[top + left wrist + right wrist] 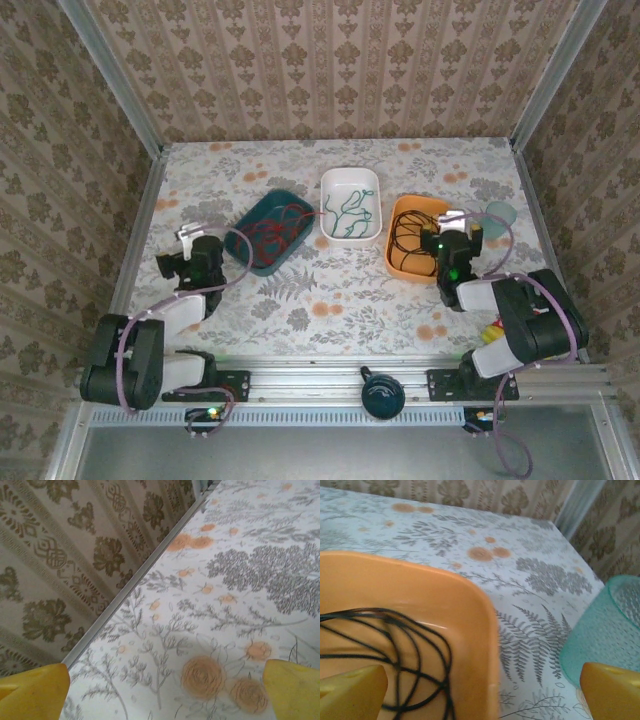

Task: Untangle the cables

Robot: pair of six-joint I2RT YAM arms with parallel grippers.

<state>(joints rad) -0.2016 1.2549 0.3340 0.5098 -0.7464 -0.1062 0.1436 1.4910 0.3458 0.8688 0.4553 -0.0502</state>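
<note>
The right end effector is hanging wide open, gripping nothing, over the right rim of the orange tray, where the black cable is lying coiled (a teal cup is standing just right). The left end effector is gaping empty over bare table. With the red cable lying in the teal tray and the green cable in the white tray, sorting is looking finished. Next comes lifting clear without snagging loops.

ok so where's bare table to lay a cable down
Widest bare patch: table in front of the trays, between the arms. Another strip behind the white tray, by the back wall. Crowded at right: orange tray, teal cup, right tool.
</note>
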